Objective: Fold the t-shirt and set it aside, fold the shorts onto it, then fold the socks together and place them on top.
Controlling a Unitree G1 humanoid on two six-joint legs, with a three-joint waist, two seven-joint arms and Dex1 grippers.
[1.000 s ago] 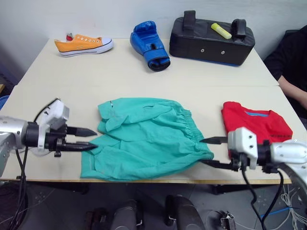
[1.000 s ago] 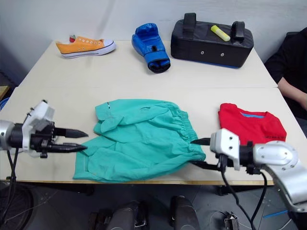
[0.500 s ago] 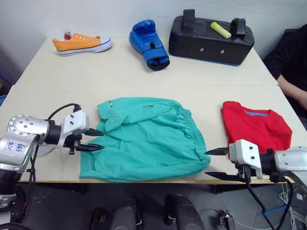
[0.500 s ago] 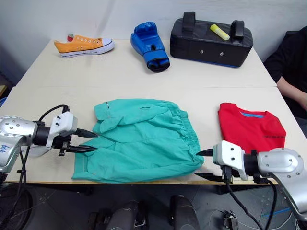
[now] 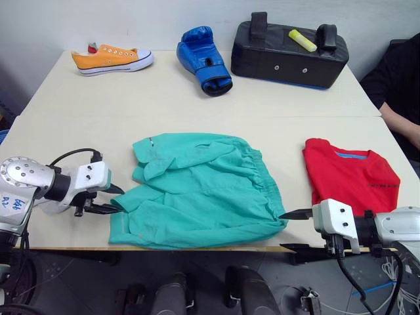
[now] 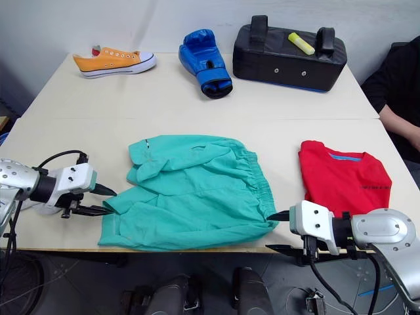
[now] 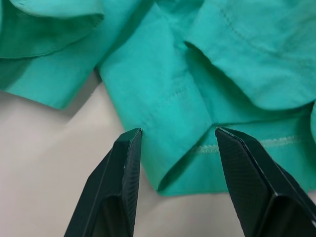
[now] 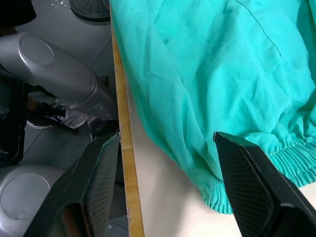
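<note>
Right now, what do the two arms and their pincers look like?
Both arms are silver-grey metal with white blocks at the wrists. Each pincer, left and right, has two black tapered fingers. Black cables loop from both wrists. The left arm carries a white label with blue writing.

Soft matt cloth shorts [image 5: 203, 190], stitched hems

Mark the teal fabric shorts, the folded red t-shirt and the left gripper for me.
teal fabric shorts [image 5: 203, 190]: left eye view, centre of cloth.
folded red t-shirt [image 5: 351, 176]: left eye view, chest area.
left gripper [image 7: 175, 163]: left wrist view, between fingertips.
</note>
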